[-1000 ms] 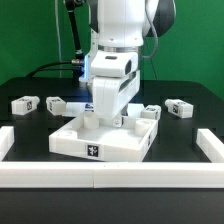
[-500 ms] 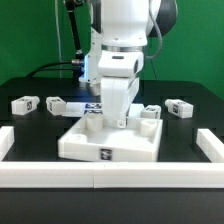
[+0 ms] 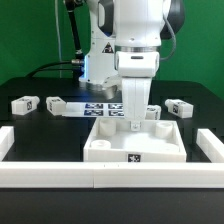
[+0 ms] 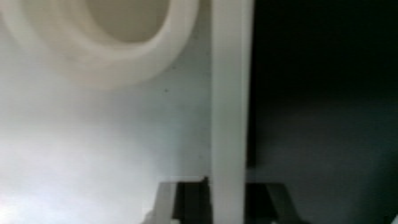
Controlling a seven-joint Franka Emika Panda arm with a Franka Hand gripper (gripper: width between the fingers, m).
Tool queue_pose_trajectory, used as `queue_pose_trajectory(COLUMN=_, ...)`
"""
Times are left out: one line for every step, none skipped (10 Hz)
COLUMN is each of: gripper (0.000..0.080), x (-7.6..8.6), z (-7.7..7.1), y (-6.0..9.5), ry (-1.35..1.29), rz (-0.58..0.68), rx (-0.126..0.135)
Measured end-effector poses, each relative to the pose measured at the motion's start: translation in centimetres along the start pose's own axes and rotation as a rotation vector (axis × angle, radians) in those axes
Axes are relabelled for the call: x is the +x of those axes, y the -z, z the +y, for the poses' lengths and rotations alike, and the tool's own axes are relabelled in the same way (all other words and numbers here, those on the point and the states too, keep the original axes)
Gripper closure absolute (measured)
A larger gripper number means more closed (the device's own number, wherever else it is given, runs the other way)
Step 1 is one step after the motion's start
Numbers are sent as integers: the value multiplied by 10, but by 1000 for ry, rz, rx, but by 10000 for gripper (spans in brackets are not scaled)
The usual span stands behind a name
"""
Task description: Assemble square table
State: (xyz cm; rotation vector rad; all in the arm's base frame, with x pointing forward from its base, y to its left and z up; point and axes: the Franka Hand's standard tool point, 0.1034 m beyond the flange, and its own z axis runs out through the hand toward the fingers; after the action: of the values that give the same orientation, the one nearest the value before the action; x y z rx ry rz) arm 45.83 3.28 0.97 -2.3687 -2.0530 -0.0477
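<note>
Square table top held by its far rim, lying flat on the black tabletop.
The end effector stands upright over the top's back wall, fingers pressed together on the thin rim. In the wrist view that rim runs between the dark fingertips, with a round corner socket beside it. The top sits just behind the front border rail, toward the exterior view's right. The marker board lies behind it. Two leg blocks lie close together at the exterior view's left, and two more leg blocks at its right.
</note>
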Motion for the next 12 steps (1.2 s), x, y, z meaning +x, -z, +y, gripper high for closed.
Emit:
queue_pose_trajectory(gripper=744, x=0, z=1, y=0, ry=12, rz=0, rx=-2)
queue_pose_trajectory(gripper=744, x=1, z=3, y=0, ry=45, rz=0, rx=-6)
queue_pose_trajectory(gripper=744, x=4, z=8, y=-1, ry=60, rz=3, rx=-12)
queue_pose_trajectory(gripper=744, x=13, z=13, y=-1, ry=80, rz=8, rx=-27)
queue_pose_trajectory(gripper=744, x=25, z=17, y=1, ry=104, rz=12, rx=-37)
queue_pose_trajectory(gripper=744, x=30, z=20, y=0, ry=115, rz=14, rx=-41)
queue_pose_trajectory(gripper=744, x=35, z=24, y=-1, ry=119, rz=18, rx=-45)
queue_pose_trajectory(gripper=744, x=39, z=28, y=-2, ry=102, rz=19, rx=-47)
queue_pose_trajectory(gripper=744, x=39, z=29, y=-2, ry=102, rz=18, rx=-49)
queue_pose_trajectory(gripper=744, x=36, z=30, y=-2, ry=106, rz=17, rx=-49)
queue_pose_trajectory(gripper=744, x=33, z=31, y=-2, ry=104, rz=16, rx=-47)
queue_pose_trajectory(gripper=744, x=33, z=31, y=-2, ry=103, rz=15, rx=-44)
